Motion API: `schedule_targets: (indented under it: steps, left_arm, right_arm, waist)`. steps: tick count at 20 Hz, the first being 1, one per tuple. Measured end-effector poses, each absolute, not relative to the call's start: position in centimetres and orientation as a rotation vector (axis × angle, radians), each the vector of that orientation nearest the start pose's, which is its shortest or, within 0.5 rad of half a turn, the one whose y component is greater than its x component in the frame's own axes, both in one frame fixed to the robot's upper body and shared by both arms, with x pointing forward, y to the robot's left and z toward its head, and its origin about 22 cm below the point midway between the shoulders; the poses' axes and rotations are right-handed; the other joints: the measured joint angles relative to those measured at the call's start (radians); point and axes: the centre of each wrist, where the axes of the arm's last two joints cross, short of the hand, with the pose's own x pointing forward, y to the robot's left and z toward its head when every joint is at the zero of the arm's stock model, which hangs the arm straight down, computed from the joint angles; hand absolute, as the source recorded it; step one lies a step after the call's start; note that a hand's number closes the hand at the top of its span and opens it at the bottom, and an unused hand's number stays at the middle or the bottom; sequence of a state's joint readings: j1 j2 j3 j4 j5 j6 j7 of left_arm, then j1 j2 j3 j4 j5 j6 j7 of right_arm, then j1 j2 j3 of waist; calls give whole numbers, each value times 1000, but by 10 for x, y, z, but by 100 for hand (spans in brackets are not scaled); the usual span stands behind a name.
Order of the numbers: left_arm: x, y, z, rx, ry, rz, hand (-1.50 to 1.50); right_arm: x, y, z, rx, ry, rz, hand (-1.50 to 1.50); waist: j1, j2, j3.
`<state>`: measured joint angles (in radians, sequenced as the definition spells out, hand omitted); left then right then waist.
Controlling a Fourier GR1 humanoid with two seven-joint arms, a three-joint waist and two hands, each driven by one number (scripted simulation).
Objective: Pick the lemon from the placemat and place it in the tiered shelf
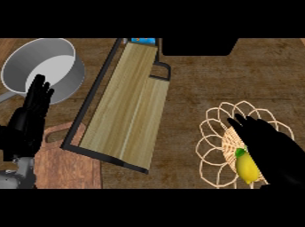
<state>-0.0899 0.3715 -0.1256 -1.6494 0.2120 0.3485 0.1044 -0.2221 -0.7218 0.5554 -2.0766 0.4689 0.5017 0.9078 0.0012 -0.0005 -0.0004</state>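
Observation:
A yellow lemon (246, 167) with a small green leaf lies on the woven, flower-shaped placemat (215, 133) at the lower right. My right hand (267, 139) hovers over the mat just right of the lemon, fingers straight and pointing up-left, covering part of the mat; I cannot tell whether it touches the lemon. The tiered shelf (130, 104), light wooden boards in a black frame, runs diagonally through the middle. My left hand (31, 116) rests open at the left edge, fingers up.
A grey metal pot (45, 68) with a long handle stands at the upper left, behind the left hand. A reddish wooden cutting board (67, 166) lies at the lower left beside the shelf. A black object (200, 46) sits at the top centre.

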Motion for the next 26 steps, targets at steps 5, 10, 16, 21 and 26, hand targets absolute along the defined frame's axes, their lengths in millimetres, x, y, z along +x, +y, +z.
schedule_targets:
  steps: [5,10,16,21,26]
  left_arm:
    - [259,268,55,243,-1608,42,0]
    - [262,270,57,245,-1607,39,0]
    - [250,264,54,250,-1612,42,0]
    - [258,262,58,243,-1608,42,0]
    - [250,276,51,250,-1604,38,0]
  right_arm:
    - [206,-205,128,-858,-891,1424,-150]
    - [214,-213,114,-863,-860,1425,-150]
    - [213,-223,89,-860,-859,1421,-150]
    - [225,-232,74,-838,-886,1419,-150]
    - [222,-229,63,-830,-902,1420,-150]
  waist:
    - [-2,0,0]
    - [-2,0,0]
    - [-1,0,0]
    - [-1,0,1]
    - [-1,0,0]
